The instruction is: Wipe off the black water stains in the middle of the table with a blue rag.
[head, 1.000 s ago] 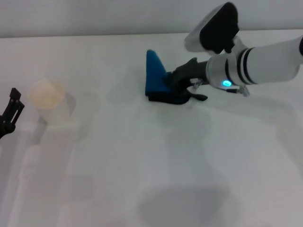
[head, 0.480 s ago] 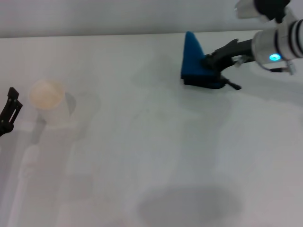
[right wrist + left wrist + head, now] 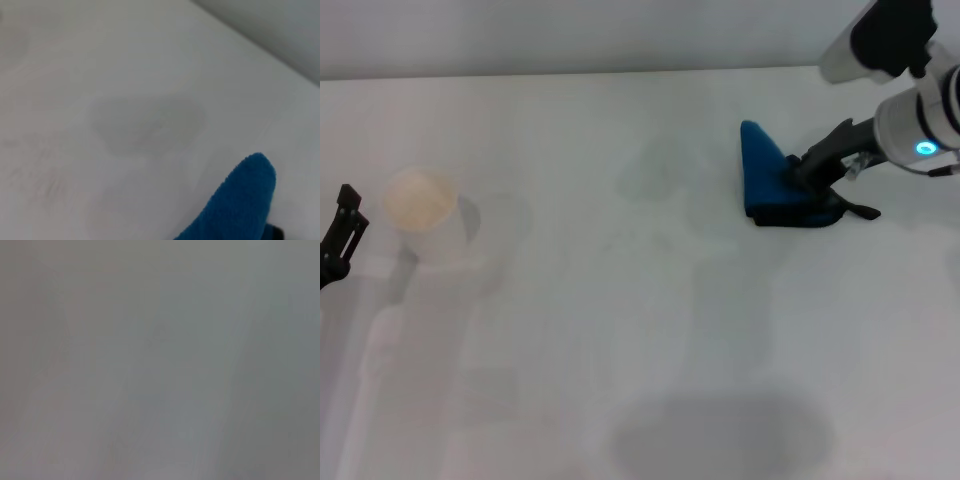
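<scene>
The blue rag (image 3: 767, 177) lies on the white table (image 3: 620, 330) at the right of centre, its dark underlayers and thin tail against the surface. My right gripper (image 3: 810, 178) is shut on the rag's right side and presses it down. The rag's blue tip also shows in the right wrist view (image 3: 240, 200). No black blot shows; only a faint grey smear (image 3: 660, 170) lies left of the rag, and it also shows in the right wrist view (image 3: 147, 122). My left gripper (image 3: 340, 238) is parked at the far left edge.
A white paper cup (image 3: 420, 215) stands at the left, close to my left gripper. The table's far edge meets a grey wall (image 3: 570, 35). A round soft shadow (image 3: 720, 435) lies near the front. The left wrist view shows only plain grey.
My right gripper has dragged the rag from the table's middle to the right, first away toward the far edge, then back nearer. The left arm has not moved.
</scene>
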### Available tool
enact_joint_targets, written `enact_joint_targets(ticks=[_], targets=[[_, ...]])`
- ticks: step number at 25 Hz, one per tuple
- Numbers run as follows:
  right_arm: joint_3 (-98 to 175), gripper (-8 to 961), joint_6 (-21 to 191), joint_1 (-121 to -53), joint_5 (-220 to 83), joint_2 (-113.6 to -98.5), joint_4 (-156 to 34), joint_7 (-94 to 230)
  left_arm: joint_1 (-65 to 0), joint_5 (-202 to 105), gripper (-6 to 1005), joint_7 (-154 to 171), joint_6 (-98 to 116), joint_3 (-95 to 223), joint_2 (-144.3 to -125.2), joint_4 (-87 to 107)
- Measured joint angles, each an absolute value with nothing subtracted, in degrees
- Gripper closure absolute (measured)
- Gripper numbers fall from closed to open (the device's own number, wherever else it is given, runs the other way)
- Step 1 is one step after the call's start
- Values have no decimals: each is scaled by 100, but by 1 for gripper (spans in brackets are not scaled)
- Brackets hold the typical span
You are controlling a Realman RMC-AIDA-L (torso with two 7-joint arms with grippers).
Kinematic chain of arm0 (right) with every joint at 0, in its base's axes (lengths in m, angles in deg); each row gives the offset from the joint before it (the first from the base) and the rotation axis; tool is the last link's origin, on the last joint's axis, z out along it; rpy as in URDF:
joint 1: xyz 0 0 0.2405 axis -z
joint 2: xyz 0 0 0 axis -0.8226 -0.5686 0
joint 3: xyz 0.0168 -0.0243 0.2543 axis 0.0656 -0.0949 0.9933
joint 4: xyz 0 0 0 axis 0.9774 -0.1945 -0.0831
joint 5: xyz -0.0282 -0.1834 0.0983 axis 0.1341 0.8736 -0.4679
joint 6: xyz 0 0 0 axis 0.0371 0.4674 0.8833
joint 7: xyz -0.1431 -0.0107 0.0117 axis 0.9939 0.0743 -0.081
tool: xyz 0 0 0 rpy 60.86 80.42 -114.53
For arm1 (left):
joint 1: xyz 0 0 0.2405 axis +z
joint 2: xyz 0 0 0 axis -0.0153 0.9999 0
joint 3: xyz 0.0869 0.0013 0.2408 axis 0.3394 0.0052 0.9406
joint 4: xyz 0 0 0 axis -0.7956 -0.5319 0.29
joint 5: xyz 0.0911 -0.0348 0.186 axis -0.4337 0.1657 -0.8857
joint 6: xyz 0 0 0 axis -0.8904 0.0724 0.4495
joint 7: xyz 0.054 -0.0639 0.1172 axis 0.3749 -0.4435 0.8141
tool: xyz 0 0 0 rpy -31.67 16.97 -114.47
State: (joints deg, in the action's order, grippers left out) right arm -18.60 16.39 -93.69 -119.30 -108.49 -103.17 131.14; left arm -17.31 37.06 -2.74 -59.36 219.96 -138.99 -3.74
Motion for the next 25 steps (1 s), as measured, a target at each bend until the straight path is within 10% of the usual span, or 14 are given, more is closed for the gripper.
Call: enact_joint_targets(ticks=[9,25], targets=[[-1947,866,1484,-9378,-12004,-10876,-10184,13076,-1731,3706,122,-274,-5936,21997,-13903,-400],[-770,411,1282,-8596,-15676,-10837,-10369,14388,-1742,3705,125,-274,-5887,21996,-13918,-403]])
